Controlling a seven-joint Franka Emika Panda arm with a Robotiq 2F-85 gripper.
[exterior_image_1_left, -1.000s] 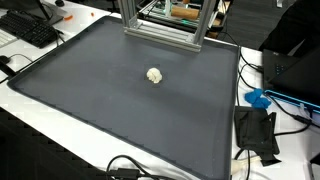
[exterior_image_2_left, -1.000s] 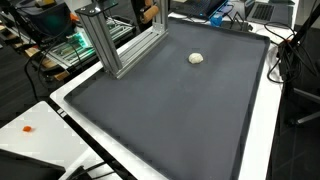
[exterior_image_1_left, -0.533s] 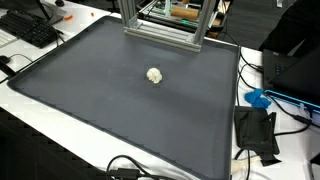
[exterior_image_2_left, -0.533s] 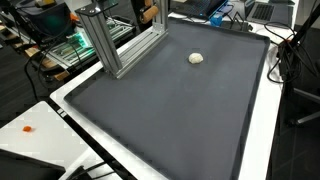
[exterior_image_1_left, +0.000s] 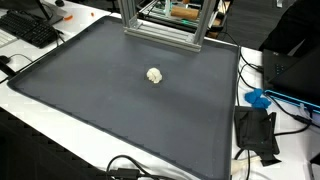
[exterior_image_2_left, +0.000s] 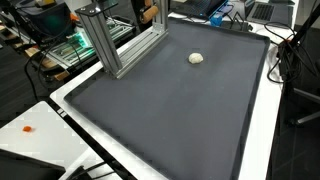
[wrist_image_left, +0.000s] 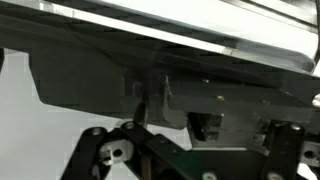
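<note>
**Item:** small pale lump (exterior_image_1_left: 154, 75), rounded, with an uneven surface.

**Location:** on the dark mat (exterior_image_1_left: 90, 100), slightly far of its centre, lying alone. It is well apart from the aluminium frame (exterior_image_1_left: 160, 25) at the mat's far edge.

**Claw:** the gripper (wrist_image_left: 190, 160) shows only its linkages, low in the wrist view beneath a dark housing. I cannot tell whether the fingers are apart or together. It appears in neither exterior view.

**Handling note:** the lump looks light and apt to roll. A straight-down approach, fingers wide to either side and a gentle squeeze, seems soundest.
</note>
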